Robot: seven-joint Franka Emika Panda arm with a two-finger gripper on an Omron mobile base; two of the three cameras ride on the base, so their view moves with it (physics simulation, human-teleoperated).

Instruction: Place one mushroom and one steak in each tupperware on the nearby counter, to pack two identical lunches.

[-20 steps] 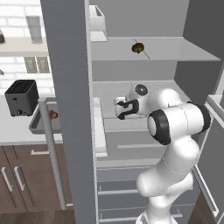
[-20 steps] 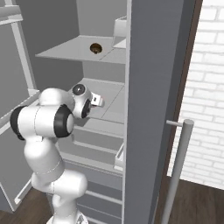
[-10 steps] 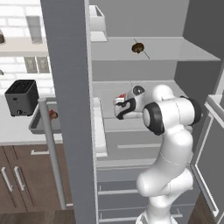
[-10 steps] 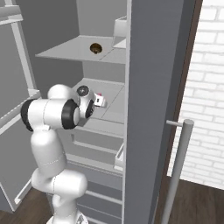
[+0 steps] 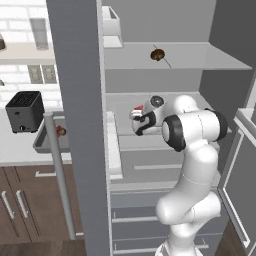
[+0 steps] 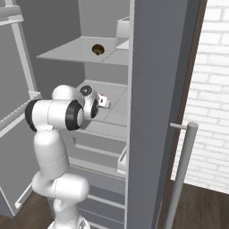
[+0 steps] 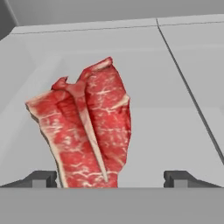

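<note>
Running this one remotely, and I've got the arm reaching into the open fridge. On the hand view the steak (image 7: 85, 131) is right in front of me, lying flat on the pale grey middle shelf (image 7: 183, 131). It's red with white marbling and a pale fat seam running down its length. The fingers (image 7: 41, 178) are spread wide, one dark tip at the lower left and one at the lower right. The near end of the steak sits between them, closer to the left tip than to the right one. I can't tell if that left tip is touching the meat or just beside it. The right tip is well apart from it, with bare shelf in between. Nothing is pinched.

From the left base view the gripper (image 5: 136, 116) is over that same shelf, with a bit of red steak (image 5: 136, 108) showing at its tip. The right base view has the gripper (image 6: 103, 101) in the same spot, seen from the other side.

One mushroom (image 5: 158, 54) sits on the upper fridge shelf (image 5: 210, 61), dark brown and round, well above the hand. It shows from the right side too (image 6: 98, 48).

Off to the left of the fridge door (image 5: 80, 125) is the counter (image 5: 20, 150) with a black toaster-like box (image 5: 24, 111) on it. Next to that is a tupperware (image 5: 45, 145) with something small and reddish in it, too tiny for me to tell what.
</note>
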